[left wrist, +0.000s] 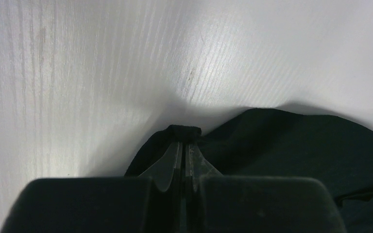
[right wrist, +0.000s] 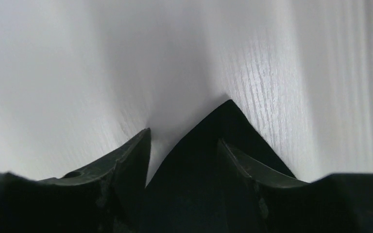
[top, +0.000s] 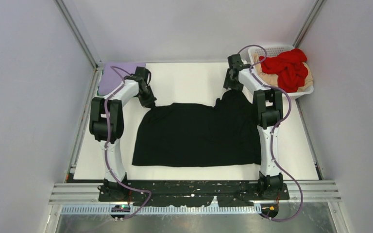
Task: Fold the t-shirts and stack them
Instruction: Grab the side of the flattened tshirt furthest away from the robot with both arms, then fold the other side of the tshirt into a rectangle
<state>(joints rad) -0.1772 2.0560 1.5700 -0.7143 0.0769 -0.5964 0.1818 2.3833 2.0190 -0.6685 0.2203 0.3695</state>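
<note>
**A:** Item one: location and condition?

**B:** Black short-sleeved fabric t-shirt (top: 194, 136). It lies open at the centre of the white bench (top: 189, 77), hem toward 6 o'clock. It is unfolded, with its two far corners at 11 and 1 o'clock.

**A:** Tools?

**B:** Left tool (top: 148, 101): jaws pressed together on a small bunch of black cloth at the shirt's 11 o'clock corner. Right tool (top: 230, 85): jaws part-way apart at the 1 o'clock corner, with a pointed tip of black cloth lying between them. It has no grip on it yet.

**A:** Other stock?

**B:** Lavender fabric t-shirt (top: 119, 76), folded flat at 10 o'clock on the bench; I judge that one finished. Red fabric t-shirt (top: 286, 68) and, under it, beige fabric t-shirt (top: 267, 77), both crumpled in the white plastic lattice basket (top: 277, 48) at 2 o'clock and not begun. A folded green shirt shows at the edges under the lavender one.

**A:** Progress?

**B:** Early, by my judgement. Two shirts are folded, one is in hand before its first fold, and at least two are waiting. The stack holds two pieces.

**A:** Differences between views?

**B:** Only the overhead view shows the whole black shirt, the lavender piece and the basket, but the tool tips are too small to read there. Only the left wrist view shows the pinch: fingers (left wrist: 170, 165) closed, with cloth bunched at their tips. Only the right wrist view shows the gap: one finger (right wrist: 126, 155) over bare bench, the other over the cloth. Neither wrist view shows the basket.
</note>
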